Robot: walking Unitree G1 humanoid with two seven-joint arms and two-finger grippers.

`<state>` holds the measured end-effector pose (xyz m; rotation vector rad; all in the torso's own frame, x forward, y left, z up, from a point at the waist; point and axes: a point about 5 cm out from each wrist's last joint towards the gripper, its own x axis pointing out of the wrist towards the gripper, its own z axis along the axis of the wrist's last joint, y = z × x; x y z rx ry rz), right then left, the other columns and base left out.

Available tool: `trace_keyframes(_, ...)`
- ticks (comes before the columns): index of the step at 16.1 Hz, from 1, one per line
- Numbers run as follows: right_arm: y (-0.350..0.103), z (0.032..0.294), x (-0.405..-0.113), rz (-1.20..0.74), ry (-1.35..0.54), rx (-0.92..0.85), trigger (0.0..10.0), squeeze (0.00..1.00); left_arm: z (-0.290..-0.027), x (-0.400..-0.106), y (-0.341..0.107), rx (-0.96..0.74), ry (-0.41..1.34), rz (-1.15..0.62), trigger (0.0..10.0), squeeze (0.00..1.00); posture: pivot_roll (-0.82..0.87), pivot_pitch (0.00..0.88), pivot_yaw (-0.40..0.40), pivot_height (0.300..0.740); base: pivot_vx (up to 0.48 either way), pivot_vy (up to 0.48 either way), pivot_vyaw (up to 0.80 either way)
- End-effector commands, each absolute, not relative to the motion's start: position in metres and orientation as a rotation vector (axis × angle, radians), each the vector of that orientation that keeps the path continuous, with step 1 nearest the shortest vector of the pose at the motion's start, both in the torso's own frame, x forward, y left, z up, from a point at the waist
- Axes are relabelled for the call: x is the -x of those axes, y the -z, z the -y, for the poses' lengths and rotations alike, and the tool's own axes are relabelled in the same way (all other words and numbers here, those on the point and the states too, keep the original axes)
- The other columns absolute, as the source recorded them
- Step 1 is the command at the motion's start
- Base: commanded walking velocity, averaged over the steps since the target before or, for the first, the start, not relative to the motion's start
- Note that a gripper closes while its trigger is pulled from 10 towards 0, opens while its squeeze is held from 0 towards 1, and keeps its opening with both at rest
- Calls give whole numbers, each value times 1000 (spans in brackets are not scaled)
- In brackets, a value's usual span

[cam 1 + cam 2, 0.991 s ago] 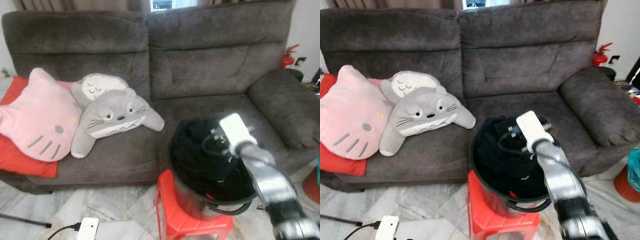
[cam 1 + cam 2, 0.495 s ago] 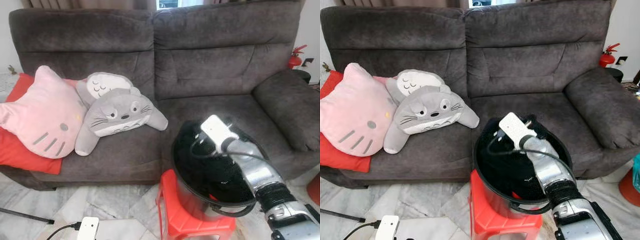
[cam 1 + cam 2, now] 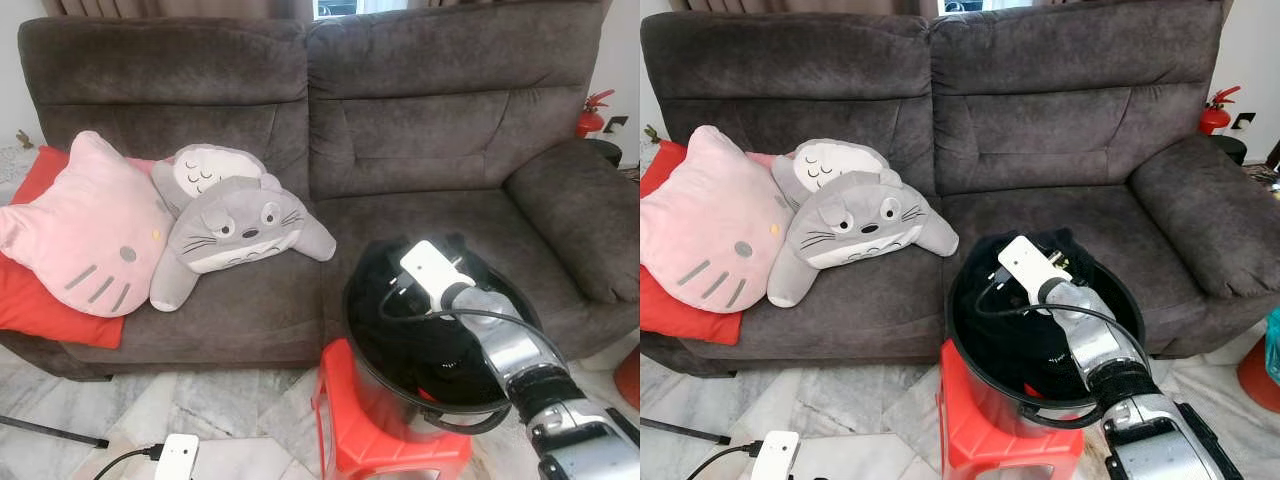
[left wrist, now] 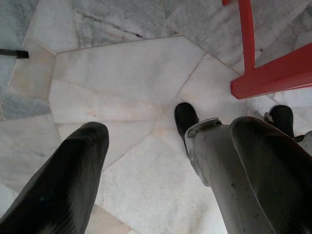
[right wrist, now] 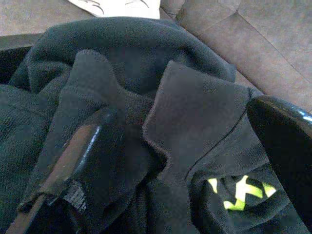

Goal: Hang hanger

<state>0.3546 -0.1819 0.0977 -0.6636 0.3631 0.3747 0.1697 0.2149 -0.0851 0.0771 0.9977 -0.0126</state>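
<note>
1. Claw on the right arm (image 5: 161, 146) is spread wide, down among dark clothes (image 5: 195, 112) in the bucket (image 3: 480, 415).
2. Hanger: I cannot pick one out; maybe under the clothes.
3. Left claw (image 4: 165, 161) hangs wide over the floor (image 4: 122, 83), farther off.

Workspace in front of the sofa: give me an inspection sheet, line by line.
Surface: marble floor; red stool carries the black bucket.
Job's things: no hanger seen; dark clothes fill the bucket.
Clutter: grey plush, pink cat cushion, red cushion on the sofa.
Grippers: right gripper open, fingers straddling the clothes; left gripper open, above the floor.
Cables: black cable to the white camera housing on the left gripper.
Surroundings: fire extinguisher.
</note>
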Motion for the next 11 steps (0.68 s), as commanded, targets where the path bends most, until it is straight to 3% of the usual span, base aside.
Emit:
trace_keyframes(1, -98, 184, -357, -368, -352, 689, 10000, 0, -219, -164, 87, -103, 21, -1021, 10000, 0, -149, 0, 45, 740, 0, 0, 0)
trace_keyframes(11, -87, 185, -355, -373, -316, 737, 10000, 0, -220, -161, 88, -112, 29, -1024, 10000, 0, -144, 0, 50, 740, 0, 0, 0)
